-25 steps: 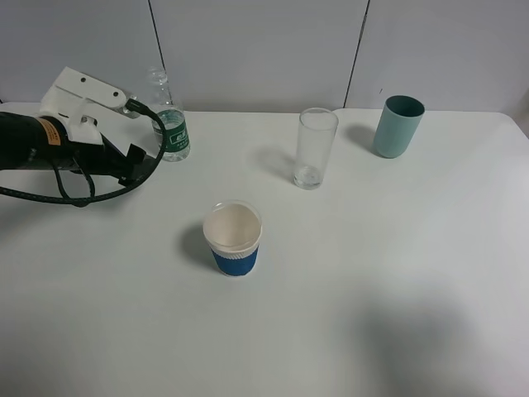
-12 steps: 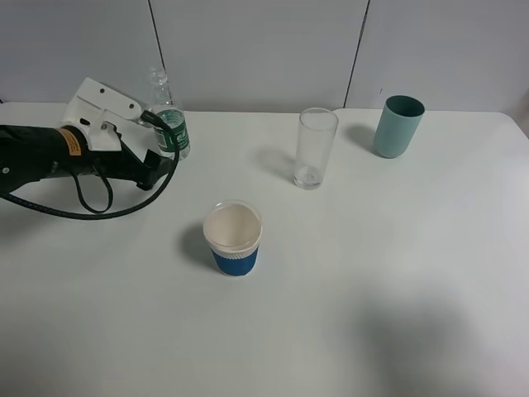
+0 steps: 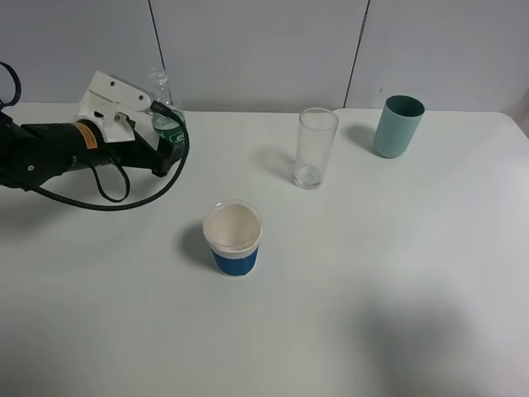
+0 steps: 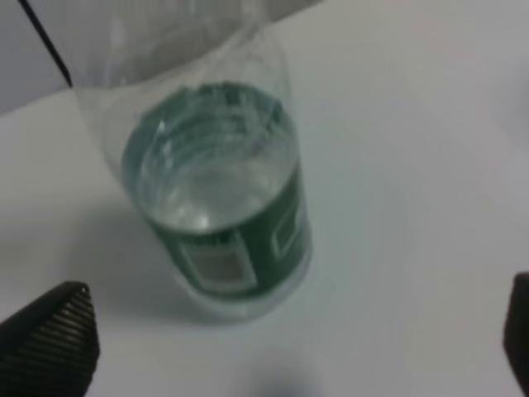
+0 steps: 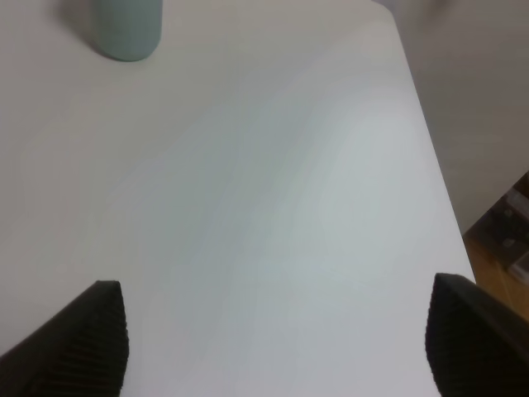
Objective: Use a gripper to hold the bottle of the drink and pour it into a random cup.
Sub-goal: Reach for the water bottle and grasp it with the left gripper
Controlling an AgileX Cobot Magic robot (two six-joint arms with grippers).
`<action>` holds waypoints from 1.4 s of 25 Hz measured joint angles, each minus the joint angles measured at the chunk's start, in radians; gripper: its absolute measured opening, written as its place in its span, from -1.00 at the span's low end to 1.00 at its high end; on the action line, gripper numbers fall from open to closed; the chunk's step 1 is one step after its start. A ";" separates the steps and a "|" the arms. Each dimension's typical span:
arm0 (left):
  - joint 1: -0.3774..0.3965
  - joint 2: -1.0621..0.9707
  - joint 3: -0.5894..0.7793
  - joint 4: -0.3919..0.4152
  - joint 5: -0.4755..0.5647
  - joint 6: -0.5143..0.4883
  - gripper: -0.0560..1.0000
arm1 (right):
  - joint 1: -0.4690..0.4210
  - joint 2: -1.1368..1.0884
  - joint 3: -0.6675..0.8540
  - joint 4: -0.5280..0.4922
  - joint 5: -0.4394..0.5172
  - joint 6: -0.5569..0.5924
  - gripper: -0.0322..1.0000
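At the far left of the surface [image 3: 372,273], the left hand [image 4: 285,347] has closed in on the upright green-labelled bottle [image 4: 223,215] (now between its spread fingers [image 4: 50,339], untouched); the right hand [image 5: 277,339] gapes wide too.

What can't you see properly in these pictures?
Top of the bottle: cut off by the left wrist view's edge and blurred, so cap unknown.
Its lower part: hidden behind the left gripper in the exterior high view.
Most of the teal cup: cut off by the right wrist view's edge.
The right gripper: only fingertips show in its wrist view; absent from the exterior high view.
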 joint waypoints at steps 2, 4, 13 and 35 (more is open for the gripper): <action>0.000 0.013 -0.009 0.000 -0.024 0.000 0.99 | 0.000 0.000 0.000 0.000 0.000 0.000 0.50; 0.000 0.027 -0.010 -0.002 -0.052 0.000 0.99 | 0.000 0.000 0.000 0.000 0.000 0.000 0.50; 0.000 0.126 -0.054 -0.014 -0.126 0.000 0.99 | 0.000 0.000 0.000 0.000 0.000 0.000 0.50; 0.000 0.324 -0.242 -0.076 -0.250 0.000 0.92 | 0.000 0.000 0.000 0.000 0.000 0.000 0.50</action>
